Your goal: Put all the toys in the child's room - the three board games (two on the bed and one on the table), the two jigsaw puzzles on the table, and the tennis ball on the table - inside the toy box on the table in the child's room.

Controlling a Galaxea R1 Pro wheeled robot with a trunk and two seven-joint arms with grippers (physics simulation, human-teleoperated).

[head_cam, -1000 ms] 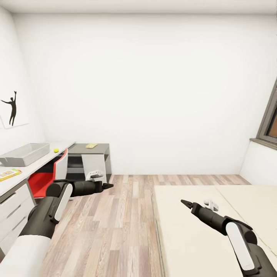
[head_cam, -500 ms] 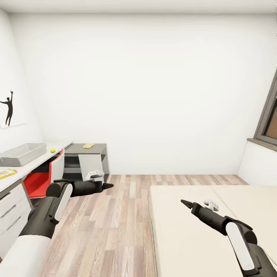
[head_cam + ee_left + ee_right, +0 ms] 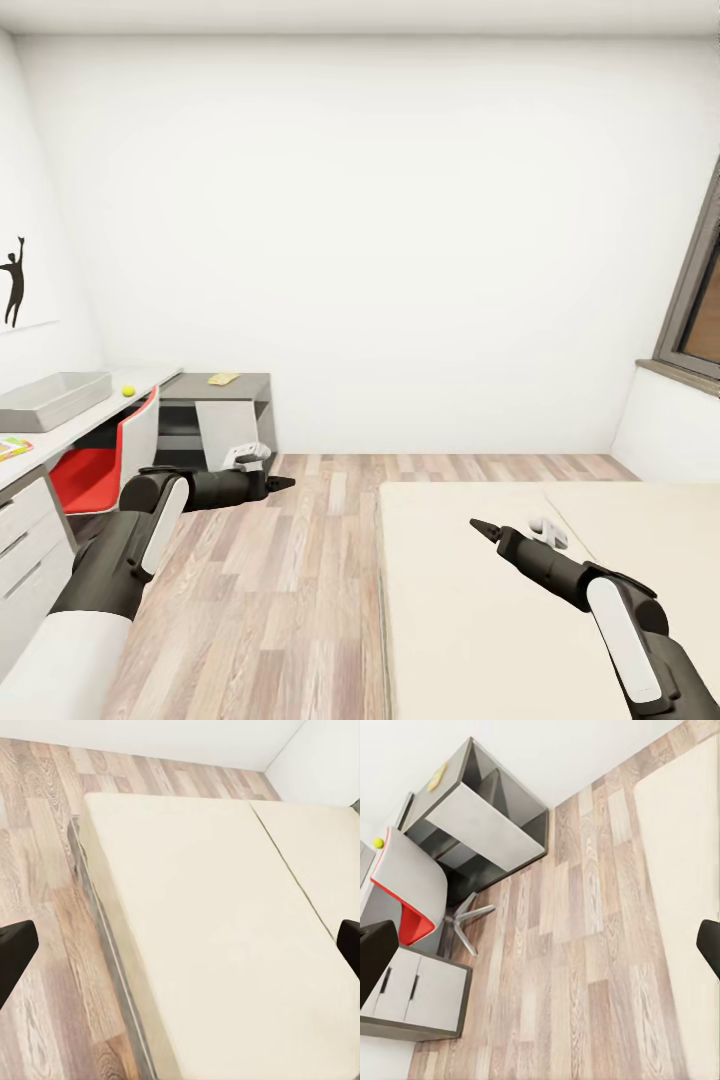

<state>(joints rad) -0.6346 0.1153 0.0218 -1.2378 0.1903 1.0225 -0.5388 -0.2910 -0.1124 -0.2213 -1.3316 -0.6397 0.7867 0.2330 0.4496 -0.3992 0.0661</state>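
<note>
While your head camera looks across the wood-plank floor [image 3: 300, 580] toward the far white wall, the pale desk [image 3: 95, 412] runs along the left side. The light-grey toy box [image 3: 45, 398] sits on it, and the tennis ball [image 3: 128, 391] lies on the desk top just beside the box, on its far side. A strip of a colourful flat piece [image 3: 10, 449] shows on the desk at the picture's left edge; you cannot tell which toy it is. A red chair [image 3: 105, 455] is tucked under the desk, and a lower dark-grey desk [image 3: 225, 400] stands beyond it with a small yellow item [image 3: 222, 379] on top.

The bed [image 3: 470, 600] fills the lower right, its cream surface bare where visible.

Your left gripper [image 3: 278, 484] hangs over the floor, and your right gripper [image 3: 480, 527] is over the bed. In each wrist view the two fingertips sit at opposite edges, so both sets of jaws stand wide with nothing between them.
</note>
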